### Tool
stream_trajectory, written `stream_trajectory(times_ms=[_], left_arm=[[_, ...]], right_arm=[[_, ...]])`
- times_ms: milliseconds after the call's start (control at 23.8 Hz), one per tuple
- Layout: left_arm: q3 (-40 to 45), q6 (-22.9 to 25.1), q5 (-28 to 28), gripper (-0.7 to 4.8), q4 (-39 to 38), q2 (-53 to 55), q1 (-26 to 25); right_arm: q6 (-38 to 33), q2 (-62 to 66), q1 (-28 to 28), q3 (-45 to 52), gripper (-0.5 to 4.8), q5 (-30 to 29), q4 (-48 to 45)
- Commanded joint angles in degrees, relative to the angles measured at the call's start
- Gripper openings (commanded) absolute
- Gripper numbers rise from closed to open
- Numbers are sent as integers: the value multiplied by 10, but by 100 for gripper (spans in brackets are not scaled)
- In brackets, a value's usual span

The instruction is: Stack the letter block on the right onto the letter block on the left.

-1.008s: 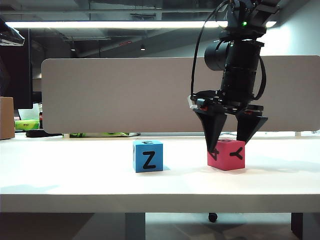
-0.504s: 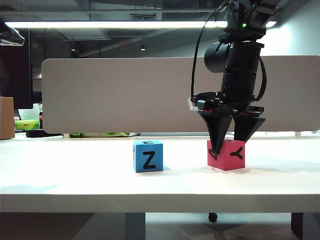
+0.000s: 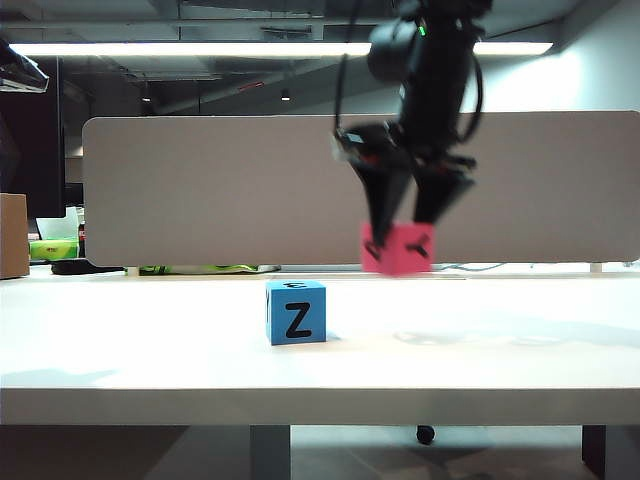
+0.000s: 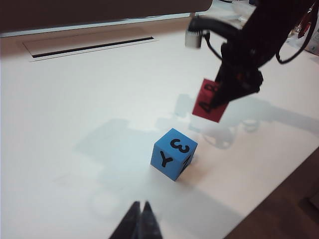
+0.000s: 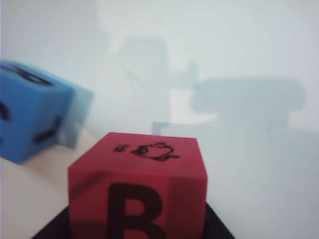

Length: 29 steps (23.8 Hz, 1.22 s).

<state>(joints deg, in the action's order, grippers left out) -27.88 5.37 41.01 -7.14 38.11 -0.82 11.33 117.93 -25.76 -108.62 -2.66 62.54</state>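
The blue letter block [image 3: 296, 312] stands on the white table, left of centre; it also shows as blue block [image 4: 173, 153] and blue block [image 5: 31, 117]. My right gripper [image 3: 402, 232] is shut on the red letter block [image 3: 397, 248] and holds it in the air, up and to the right of the blue one. The same red block [image 5: 139, 191] fills the right wrist view, its black B facing the camera, and red block [image 4: 211, 99] hangs in the left wrist view. My left gripper [image 4: 141, 204] is shut, empty, low over the table, short of the blue block.
A long grey partition [image 3: 220, 190] runs behind the table [image 3: 150, 350]. A cardboard box [image 3: 13, 235] stands at the far left edge. A slot [image 4: 92, 46] is cut into the tabletop at the back.
My right gripper closed on the red block, lifted it off the table and carried it left toward the blue block. The left arm kept still.
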Motion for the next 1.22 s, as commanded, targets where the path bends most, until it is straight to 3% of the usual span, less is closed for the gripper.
stream_trajectory(times_ms=[42, 210, 504, 1218], left_arm=[[-3, 2, -16, -5, 5, 0, 1], [-3, 2, -57, -5, 5, 0, 0], [-3, 2, -65, -5, 6, 0, 0], [-3, 0, -65, -5, 5, 0, 1]], right_arm=[[-53, -3, -24, -50, 304, 2, 9], [-153, -2, -74, -76, 299, 2, -8], [-252, 28, -120, -76, 282, 41, -16], [-279, 50, -126, -76, 282, 40, -6]])
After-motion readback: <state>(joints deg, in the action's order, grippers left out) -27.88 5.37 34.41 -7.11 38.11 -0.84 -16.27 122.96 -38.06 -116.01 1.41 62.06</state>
